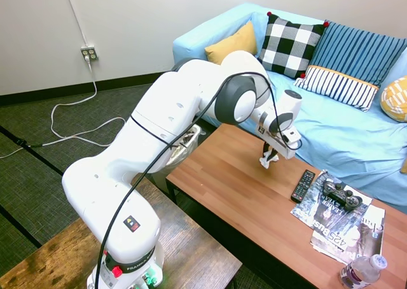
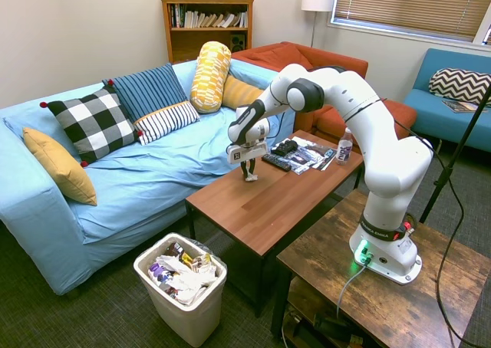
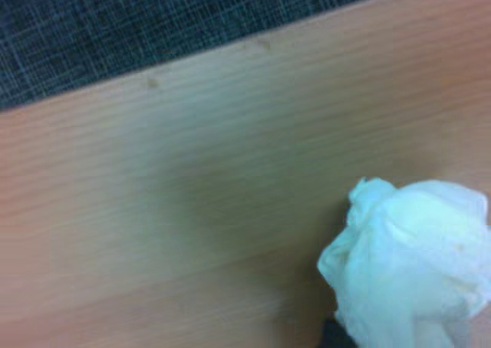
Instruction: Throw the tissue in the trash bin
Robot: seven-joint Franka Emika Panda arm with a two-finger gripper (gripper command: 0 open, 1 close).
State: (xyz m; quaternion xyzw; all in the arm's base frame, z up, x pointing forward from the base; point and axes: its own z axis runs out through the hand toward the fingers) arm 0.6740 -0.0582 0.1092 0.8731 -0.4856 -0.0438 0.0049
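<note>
The tissue [image 1: 266,160] [image 2: 250,173] [image 3: 410,267] is a small white crumpled wad pinched between the fingers of my gripper [image 1: 269,156] [image 2: 249,170], just above the wooden coffee table [image 2: 268,206] near its sofa-side edge. The gripper points straight down and is shut on the wad. The trash bin [image 2: 181,316], off-white with a clear liner and full of wrappers, stands on the carpet off the table's end near the sofa. In the first exterior view my arm hides most of the bin.
A black remote [image 1: 303,185], a game controller [image 1: 341,194], magazines [image 1: 346,228] and a water bottle [image 1: 361,271] lie at the table's other end. The blue sofa [image 2: 146,168] with cushions runs along the table's far side.
</note>
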